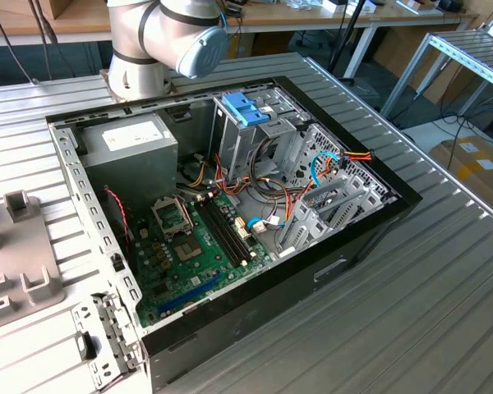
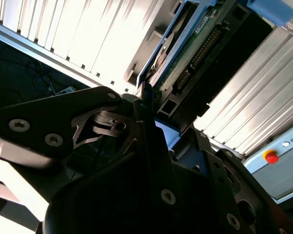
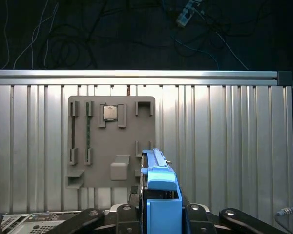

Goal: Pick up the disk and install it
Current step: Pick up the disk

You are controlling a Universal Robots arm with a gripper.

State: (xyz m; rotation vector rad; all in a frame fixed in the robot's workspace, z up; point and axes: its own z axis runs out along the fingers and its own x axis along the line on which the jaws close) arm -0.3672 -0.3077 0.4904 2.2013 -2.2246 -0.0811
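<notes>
In both wrist views my gripper (image 3: 160,210) is shut on the disk (image 3: 161,187), which I see edge on, with its blue plastic rail towards the camera. The second wrist view shows the disk (image 2: 185,53) sticking out beyond the gripper (image 2: 144,95), with a blue rail and the green circuit board along its underside. The disk hangs in the air above the ribbed metal table (image 3: 224,146), beside a grey fixture plate (image 3: 112,141). In the exterior view the open computer case (image 1: 370,222) lies on the table, with its metal drive cage (image 1: 259,144) at the far side.
A light-blue bracket (image 1: 245,107) tops the drive cage. The grey power-supply box (image 1: 127,144) sits in the case's far corner, beside the motherboard (image 1: 197,246) and loose cables (image 1: 329,164). The fixture plate holds a chip (image 3: 110,112). A red stop button (image 2: 270,157) stands off the table.
</notes>
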